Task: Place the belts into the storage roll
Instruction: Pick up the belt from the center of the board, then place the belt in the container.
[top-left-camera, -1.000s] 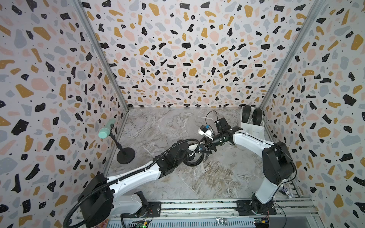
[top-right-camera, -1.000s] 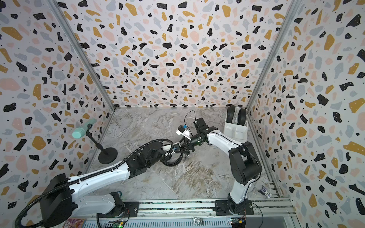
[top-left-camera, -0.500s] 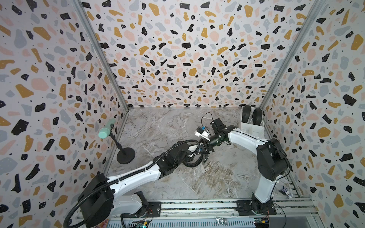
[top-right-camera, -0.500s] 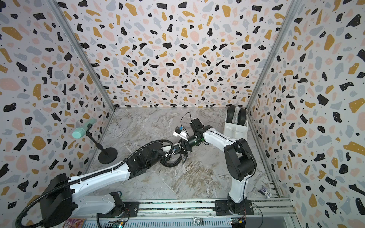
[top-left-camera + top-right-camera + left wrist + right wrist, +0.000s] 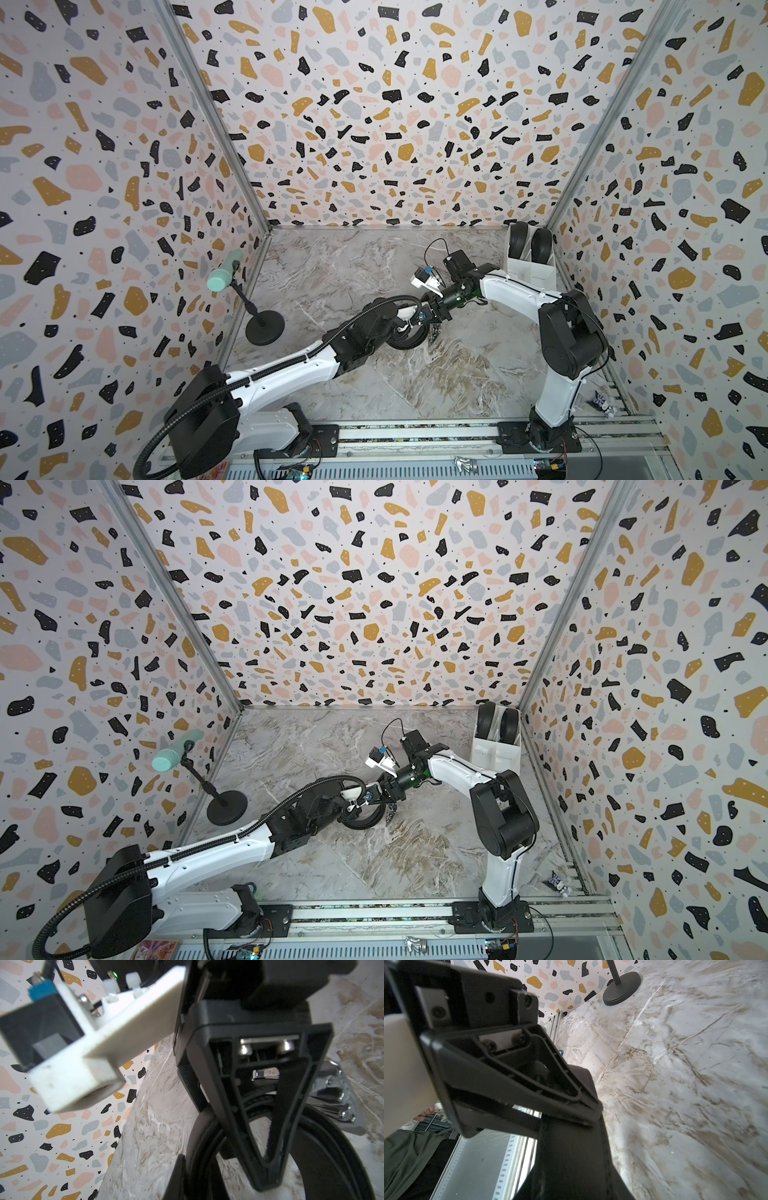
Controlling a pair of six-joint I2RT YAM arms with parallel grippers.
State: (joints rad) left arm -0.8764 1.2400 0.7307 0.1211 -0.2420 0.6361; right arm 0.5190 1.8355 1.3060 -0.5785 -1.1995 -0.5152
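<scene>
Clamped shut with the left pincer point(image 5: 417, 321) on a coiled belt point(image 5: 409, 343), over marbled grey floor point(image 5: 415, 395) (terrazzo-print walls point(image 5: 395, 124) around). Gap of the right pincer point(image 5: 434, 313): cannot tell. Well beyond it, storage roll point(image 5: 534, 272) with two belts point(image 5: 530, 245).

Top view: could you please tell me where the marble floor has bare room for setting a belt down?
Bare: the near strip between the coiled belt and the front rail; also the far patch between the stand and the storage roll. Crowded: mid-floor, around that belt.
</scene>
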